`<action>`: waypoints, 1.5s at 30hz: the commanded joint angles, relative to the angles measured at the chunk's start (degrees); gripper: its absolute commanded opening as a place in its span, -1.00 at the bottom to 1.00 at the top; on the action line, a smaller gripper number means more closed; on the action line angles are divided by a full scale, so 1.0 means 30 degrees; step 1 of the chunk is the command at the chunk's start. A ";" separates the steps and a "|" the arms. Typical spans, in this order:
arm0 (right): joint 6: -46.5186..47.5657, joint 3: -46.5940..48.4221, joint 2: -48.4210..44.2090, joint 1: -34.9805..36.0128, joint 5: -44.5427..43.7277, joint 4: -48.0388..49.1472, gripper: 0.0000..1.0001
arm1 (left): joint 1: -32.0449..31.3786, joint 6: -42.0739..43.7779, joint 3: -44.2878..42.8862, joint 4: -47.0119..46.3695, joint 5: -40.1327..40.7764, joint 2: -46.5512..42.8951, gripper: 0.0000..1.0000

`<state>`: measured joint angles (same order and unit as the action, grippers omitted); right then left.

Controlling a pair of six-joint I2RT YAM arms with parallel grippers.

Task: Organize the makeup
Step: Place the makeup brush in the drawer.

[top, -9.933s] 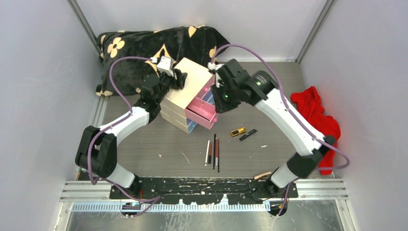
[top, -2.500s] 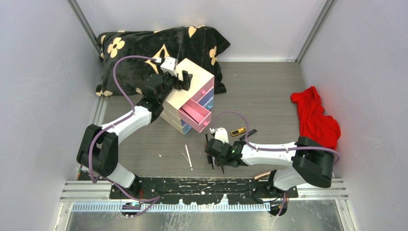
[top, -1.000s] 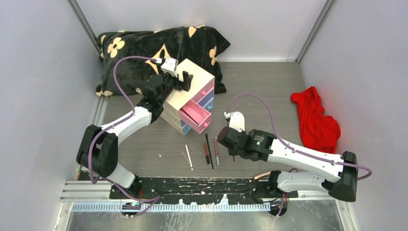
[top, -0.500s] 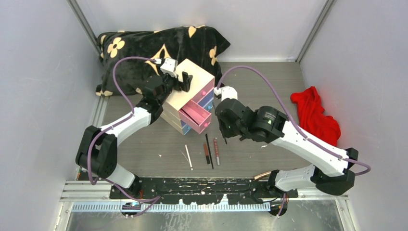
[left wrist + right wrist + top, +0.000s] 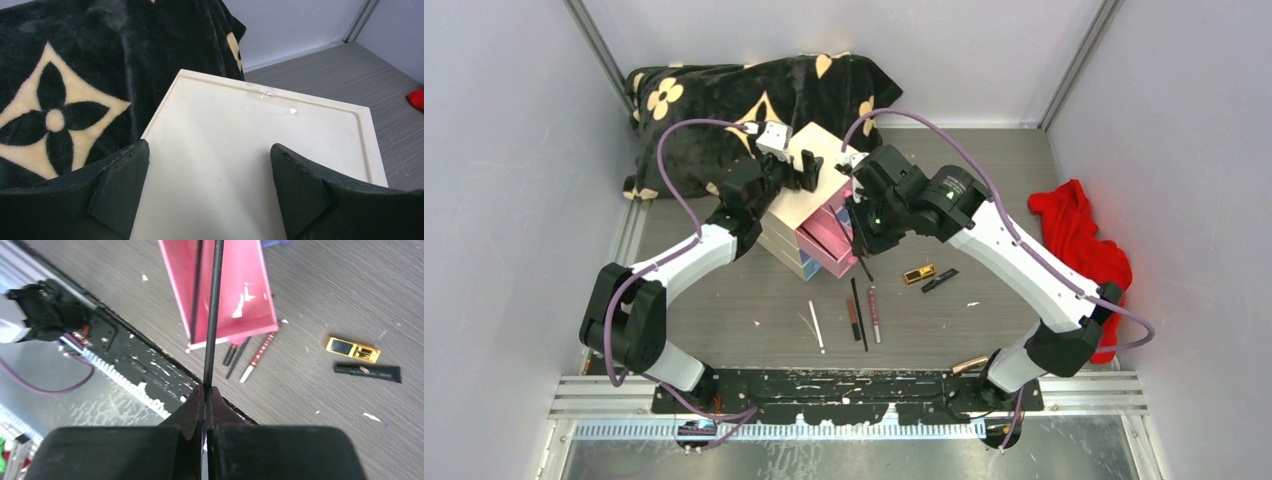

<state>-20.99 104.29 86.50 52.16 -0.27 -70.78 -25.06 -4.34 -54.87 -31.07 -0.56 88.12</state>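
My right gripper [image 5: 860, 222] is shut on a thin black pencil [image 5: 212, 315] and holds it over the open pink drawer [image 5: 235, 285] of the cream box [image 5: 809, 190]. My left gripper [image 5: 209, 147] is open, its fingers [image 5: 120, 185] spread just above the box's flat top [image 5: 260, 135]. On the table in front of the box lie a white pencil [image 5: 817, 327], a red-brown pencil [image 5: 852, 318], a black pencil [image 5: 860, 315] and another red-brown pencil [image 5: 874, 314]. A gold-black compact [image 5: 918, 273] and a black tube [image 5: 940, 280] lie to their right.
A black blanket with cream flowers [image 5: 724, 95] lies behind the box. A red cloth [image 5: 1079, 240] lies at the right wall. A gold tube [image 5: 970, 364] lies by the right arm's base. The metal rail [image 5: 844, 395] runs along the near edge.
My right gripper went down to the pencils, shut on a thin black one and carried it up and back over the pink drawer. The white pencil has shifted left. The left arm has stayed put.
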 commanded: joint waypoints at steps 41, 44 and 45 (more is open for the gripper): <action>0.1364 0.8026 0.6822 -0.3074 0.6422 -0.4265 -0.99 | 0.0620 -0.1937 0.2423 0.7456 0.1302 0.0580 0.83; 0.1503 0.8485 0.7341 -0.3263 0.6776 -0.4267 -0.99 | 0.0618 -0.1928 0.2467 0.7431 0.1338 0.0518 0.83; 0.1521 0.8602 0.7570 -0.3313 0.6867 -0.4267 -0.98 | 0.0619 -0.1924 0.2496 0.7427 0.1337 0.0471 0.83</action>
<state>-17.91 126.72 107.63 42.85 17.93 -84.09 -24.77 -4.29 -53.17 -31.14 -0.49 85.30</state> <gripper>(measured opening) 0.042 0.911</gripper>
